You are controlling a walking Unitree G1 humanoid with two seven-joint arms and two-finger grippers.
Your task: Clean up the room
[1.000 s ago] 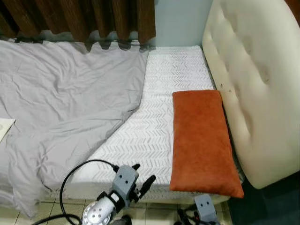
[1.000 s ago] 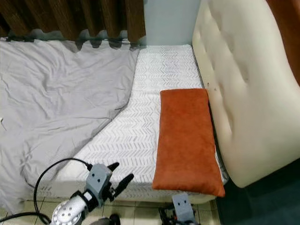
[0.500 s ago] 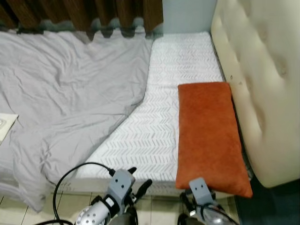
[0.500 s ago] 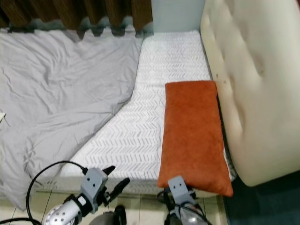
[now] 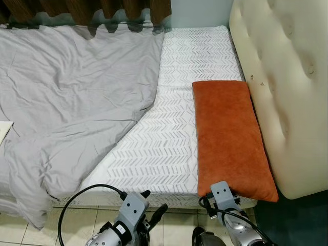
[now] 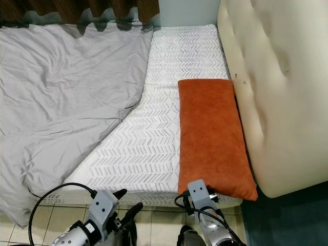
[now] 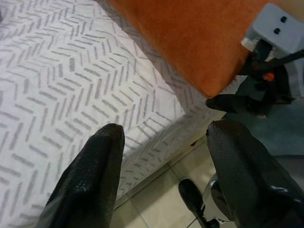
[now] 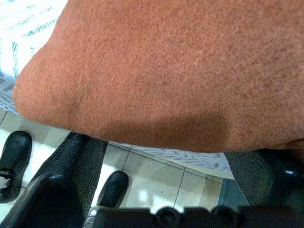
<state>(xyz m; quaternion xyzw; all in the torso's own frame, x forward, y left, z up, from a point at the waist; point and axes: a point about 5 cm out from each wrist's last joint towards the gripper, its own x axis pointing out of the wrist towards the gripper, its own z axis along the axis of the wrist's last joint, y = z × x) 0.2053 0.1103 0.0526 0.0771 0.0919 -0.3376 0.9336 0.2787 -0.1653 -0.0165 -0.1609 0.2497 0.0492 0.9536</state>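
Right gripper [image 8: 156, 156] sits at the near end of the orange pillow [image 5: 230, 136], fingers spread wide, one black finger [image 8: 71, 166] on each side under the pillow's overhanging corner — nothing clamped. From the head camera the right wrist shows just below the pillow's near edge, at the foot of the mattress side.

Left gripper [image 7: 161, 161] is held low in front of the bed, fingers apart and empty; its wrist camera looks over the mattress edge toward the pillow corner and the other arm beyond. Tiled floor [image 6: 154, 220] lies beneath both arms.

Pillow lies lengthwise on the white chevron-patterned mattress [image 5: 169, 138], its long side against the cream tufted headboard [image 5: 284, 77], its near end hanging slightly past the mattress edge.

Grey sheet [image 5: 66, 102] — rumpled — covers the left part of the bed and drapes off the near edge; its border runs diagonally across the mattress, well apart from the pillow. Brown curtains [image 5: 92, 7] hang behind the bed. A pale flat object [image 5: 4, 130], cut off by the frame, rests on the sheet at far left.
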